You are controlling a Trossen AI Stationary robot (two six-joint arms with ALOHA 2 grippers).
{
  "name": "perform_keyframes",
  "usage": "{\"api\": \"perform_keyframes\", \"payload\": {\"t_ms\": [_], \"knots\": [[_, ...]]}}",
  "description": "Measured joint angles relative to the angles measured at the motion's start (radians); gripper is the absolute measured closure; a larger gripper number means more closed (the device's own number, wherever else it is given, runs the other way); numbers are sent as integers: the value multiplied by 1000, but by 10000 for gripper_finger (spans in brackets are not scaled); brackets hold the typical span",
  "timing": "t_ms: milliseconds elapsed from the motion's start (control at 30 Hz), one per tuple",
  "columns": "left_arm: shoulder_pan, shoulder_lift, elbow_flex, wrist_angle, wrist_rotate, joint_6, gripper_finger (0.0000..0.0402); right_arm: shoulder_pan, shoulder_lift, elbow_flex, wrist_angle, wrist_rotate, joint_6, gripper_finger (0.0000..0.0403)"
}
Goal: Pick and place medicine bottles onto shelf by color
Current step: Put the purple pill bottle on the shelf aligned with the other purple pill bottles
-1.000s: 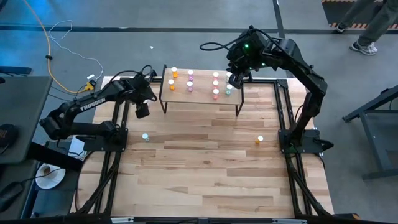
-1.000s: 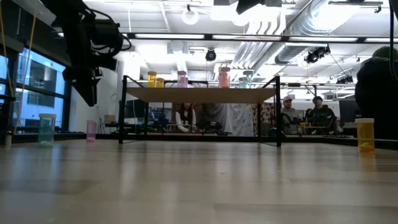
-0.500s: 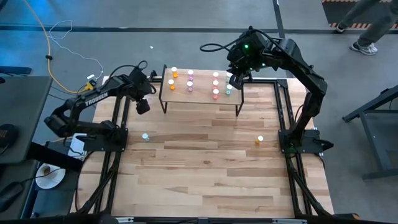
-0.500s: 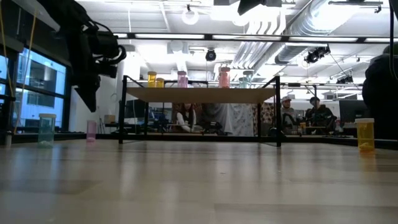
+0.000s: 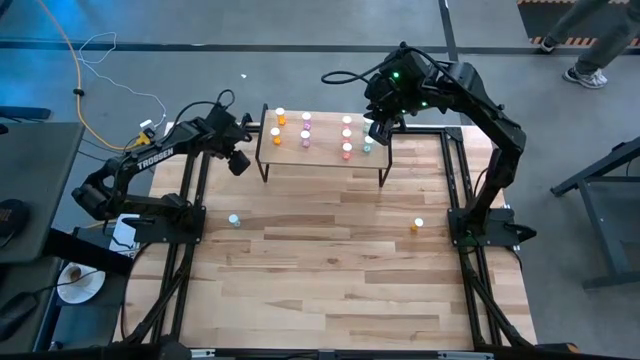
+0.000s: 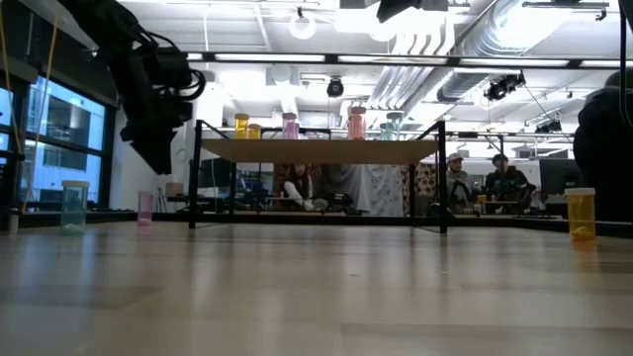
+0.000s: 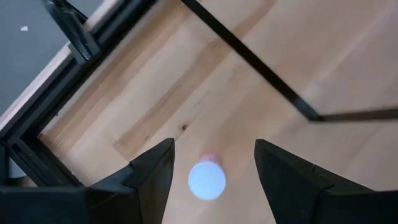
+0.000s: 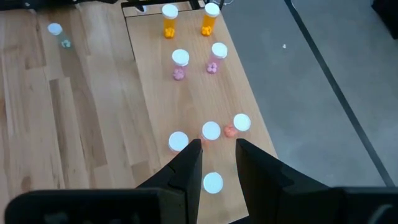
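The shelf (image 5: 322, 157) stands at the table's far middle on thin black legs. On its top stand orange bottles (image 5: 278, 126), pink bottles (image 5: 306, 128), red bottles (image 5: 347, 137) and two teal ones (image 5: 367, 146), in groups from left to right. My left gripper (image 7: 214, 149) is open beside the shelf's left leg. It hangs above a pink bottle (image 7: 206, 180) that stands upright on the table, with one finger on either side and clear of it. My right gripper (image 8: 217, 146) hangs open high over the shelf's right end, above the teal bottles (image 8: 213, 182).
A teal bottle (image 5: 234, 220) stands upright on the table's left part and an orange one (image 5: 418, 226) on its right part. Black frame rails (image 5: 190, 200) run along both side edges. People sit in the room behind the table (image 6: 297, 188).
My left gripper has moved toward the table's far edge and the shelf's left leg, sinking a little and rolling about its own pointing line. It now hangs over the pink bottle. Its fingers have stayed open, and the bottle has not moved.
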Motion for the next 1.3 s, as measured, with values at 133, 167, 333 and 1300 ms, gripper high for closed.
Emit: {"api": "perform_keyframes", "payload": {"t_ms": [133, 167, 333, 1300], "knots": [[-2, 0, 0, 15, -1, -47, 188, 0, 0, 0, 0, 0, 1, 313], [-5, 0, 2, 14, -5, -58, 188, 0, 0, 0, 0, 0, 5, 313], [-36, 0, 18, -1, -54, -138, 188, 0, 0, 0, 0, 0, 12, 313], [-72, 96, 36, -107, -131, 186, 188, 0, 0, 0, 1, 0, 27, 313]]}}
